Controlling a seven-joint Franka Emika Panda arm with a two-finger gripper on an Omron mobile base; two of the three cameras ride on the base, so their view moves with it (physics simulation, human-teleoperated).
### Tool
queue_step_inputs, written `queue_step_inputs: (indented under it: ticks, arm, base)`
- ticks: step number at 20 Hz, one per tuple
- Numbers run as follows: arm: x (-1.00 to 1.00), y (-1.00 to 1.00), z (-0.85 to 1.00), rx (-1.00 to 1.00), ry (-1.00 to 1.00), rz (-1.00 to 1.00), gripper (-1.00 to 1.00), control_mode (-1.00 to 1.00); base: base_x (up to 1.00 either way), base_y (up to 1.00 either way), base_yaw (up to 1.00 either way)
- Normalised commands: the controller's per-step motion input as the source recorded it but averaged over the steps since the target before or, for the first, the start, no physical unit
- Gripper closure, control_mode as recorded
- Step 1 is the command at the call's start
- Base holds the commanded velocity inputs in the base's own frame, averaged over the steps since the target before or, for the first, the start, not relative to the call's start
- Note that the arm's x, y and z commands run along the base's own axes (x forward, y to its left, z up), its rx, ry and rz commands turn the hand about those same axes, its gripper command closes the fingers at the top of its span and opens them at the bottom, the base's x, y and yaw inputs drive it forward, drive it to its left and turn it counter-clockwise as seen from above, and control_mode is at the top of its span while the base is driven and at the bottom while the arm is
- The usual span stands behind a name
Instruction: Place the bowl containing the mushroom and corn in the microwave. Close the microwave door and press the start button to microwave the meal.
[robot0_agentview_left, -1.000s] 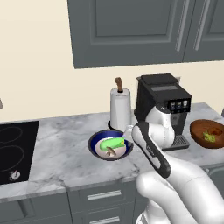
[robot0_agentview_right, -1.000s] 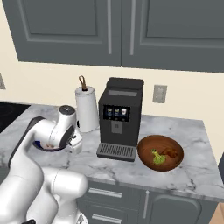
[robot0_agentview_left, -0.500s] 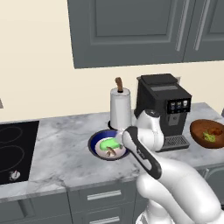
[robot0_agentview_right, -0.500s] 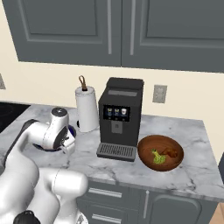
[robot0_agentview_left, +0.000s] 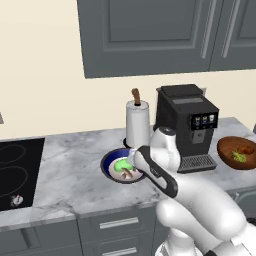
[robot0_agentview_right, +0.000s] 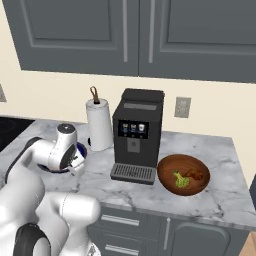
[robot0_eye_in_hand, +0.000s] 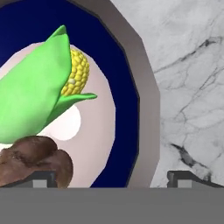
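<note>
One round glossy bowl (robot0_eye_in_hand: 127, 87) — husked corn (robot0_eye_in_hand: 39, 96), lumpy brown mushroom (robot0_eye_in_hand: 35, 159) — claw (robot0_eye_in_hand: 113, 177) spread over its rim.

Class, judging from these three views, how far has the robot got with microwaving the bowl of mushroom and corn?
Done: nothing yet; the bowl sits on the marble counter, holding the corn and mushroom.
In hand: the open gripper hangs low over the bowl's rim, one fingertip on each side, nothing gripped.
Left: grasping the bowl, carrying it to the microwave, closing the door, pressing start.
</note>
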Motion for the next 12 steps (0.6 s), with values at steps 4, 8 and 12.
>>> queue_step_inputs:
  ticks: [4, 8, 12]
  arm:
    - [0.08, 0.0, -0.26, 0.0, 0.0, 0.0, -1.0, -1.0]
    - [0.02, 0.0, -0.21, 0.01, -0.02, 0.0, -1.0, -1.0]
    - [0.01, 0.0, -0.2, 0.03, -0.09, 0.0, -1.0, -1.0]
  base:
    - [0.0, 0.0, 0.0]
    - [0.0, 0.0, 0.0]
    - [0.0, 0.0, 0.0]
